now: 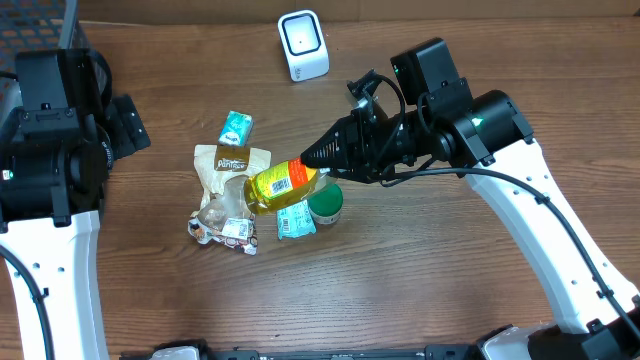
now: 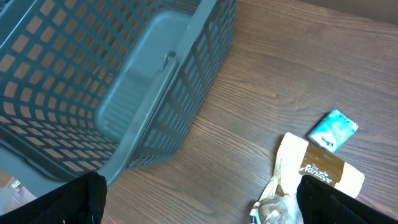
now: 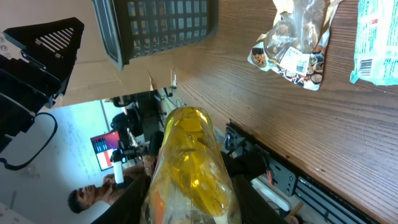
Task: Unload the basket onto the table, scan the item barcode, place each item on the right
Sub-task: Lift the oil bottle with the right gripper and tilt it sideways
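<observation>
Right gripper (image 1: pixel 318 166) is clamped on one end of a yellow-liquid bottle (image 1: pixel 278 187). The bottle is probably rigid, slick and liquid-heavy, so grip firmly and leave the label uncovered.

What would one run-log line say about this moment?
right gripper: holding yellow plastic bottle | left gripper: open, empty | white scanner: apart from bottle

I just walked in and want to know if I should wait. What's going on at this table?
The right claw is gripping a yellow bottle over a small pile of packets in the middle of the table. The white scanner stands at the far edge, well apart from the bottle, so the bottle is not yet in front of it. The left claw is open and holds nothing, and hangs beside the grey basket.
</observation>
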